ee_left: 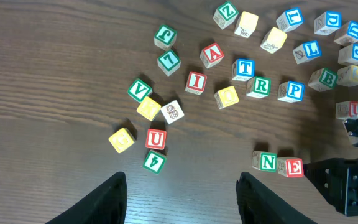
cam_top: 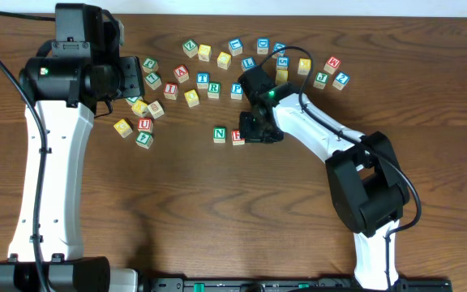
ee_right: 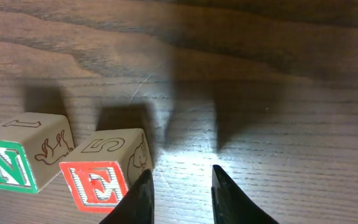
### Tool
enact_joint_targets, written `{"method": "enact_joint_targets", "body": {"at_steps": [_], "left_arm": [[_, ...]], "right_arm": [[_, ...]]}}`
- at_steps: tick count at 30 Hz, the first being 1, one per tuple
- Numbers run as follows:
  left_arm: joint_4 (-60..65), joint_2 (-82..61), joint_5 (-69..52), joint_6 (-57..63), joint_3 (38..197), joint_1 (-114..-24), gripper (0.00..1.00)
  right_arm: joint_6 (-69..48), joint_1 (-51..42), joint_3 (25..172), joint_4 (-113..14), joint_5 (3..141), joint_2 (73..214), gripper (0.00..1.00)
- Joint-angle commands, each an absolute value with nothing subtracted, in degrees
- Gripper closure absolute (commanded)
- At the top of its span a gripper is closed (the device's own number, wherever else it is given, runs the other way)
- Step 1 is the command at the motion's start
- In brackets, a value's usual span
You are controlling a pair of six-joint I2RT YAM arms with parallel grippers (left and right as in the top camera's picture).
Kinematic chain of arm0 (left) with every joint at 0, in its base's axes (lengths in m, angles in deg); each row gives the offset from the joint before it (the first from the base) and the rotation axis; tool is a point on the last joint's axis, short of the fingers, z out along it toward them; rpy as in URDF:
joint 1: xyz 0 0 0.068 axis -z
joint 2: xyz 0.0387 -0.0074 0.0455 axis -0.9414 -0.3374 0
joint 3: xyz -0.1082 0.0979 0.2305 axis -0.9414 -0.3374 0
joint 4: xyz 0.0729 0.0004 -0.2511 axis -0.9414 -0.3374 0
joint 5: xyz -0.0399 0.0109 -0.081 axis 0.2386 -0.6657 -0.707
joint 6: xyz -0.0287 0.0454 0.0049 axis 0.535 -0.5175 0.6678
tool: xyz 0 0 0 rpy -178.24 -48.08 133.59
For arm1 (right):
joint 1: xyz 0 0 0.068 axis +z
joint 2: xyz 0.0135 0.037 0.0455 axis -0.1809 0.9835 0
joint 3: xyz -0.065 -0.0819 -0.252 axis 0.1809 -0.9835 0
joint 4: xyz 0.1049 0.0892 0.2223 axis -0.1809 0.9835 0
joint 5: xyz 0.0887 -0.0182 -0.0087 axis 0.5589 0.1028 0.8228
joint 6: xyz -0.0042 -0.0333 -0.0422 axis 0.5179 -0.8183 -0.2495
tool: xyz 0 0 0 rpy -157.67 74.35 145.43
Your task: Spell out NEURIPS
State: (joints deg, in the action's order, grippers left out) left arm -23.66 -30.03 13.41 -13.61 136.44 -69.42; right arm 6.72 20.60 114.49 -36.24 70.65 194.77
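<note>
N cube (cam_top: pixel 220 134) and E cube (cam_top: pixel 237 137) sit side by side; five letters seem left, U cube (cam_top: pixel 144 124) well apart. The right gripper (ee_right: pixel 180 180) beside E is narrowly parted, empty; left gripper (ee_left: pixel 182 186) spread, empty.

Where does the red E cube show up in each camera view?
Overhead: the red E cube lies close to the picture's centre.
Left wrist: the red E cube is at lower right.
Right wrist: the red E cube is at lower left, in close-up.
Shared landmark: the green N cube lies beside it, on its left, in every view.
</note>
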Motion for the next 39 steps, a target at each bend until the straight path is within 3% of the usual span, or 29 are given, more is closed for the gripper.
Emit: {"method": "enact_joint_targets", "body": {"at_steps": [1,39], "left_arm": [[-23.88,-29.84,13.91,-13.33,136.73,-69.38,0.44],[-23.88,-29.84,13.91,-13.33,136.73,-69.38,0.44]], "right_arm": [[8.17,21.15,114.05,-36.26,71.26,194.81,0.75],[7.56,22.24,114.12,-41.11,72.12,194.79,0.75]]}}
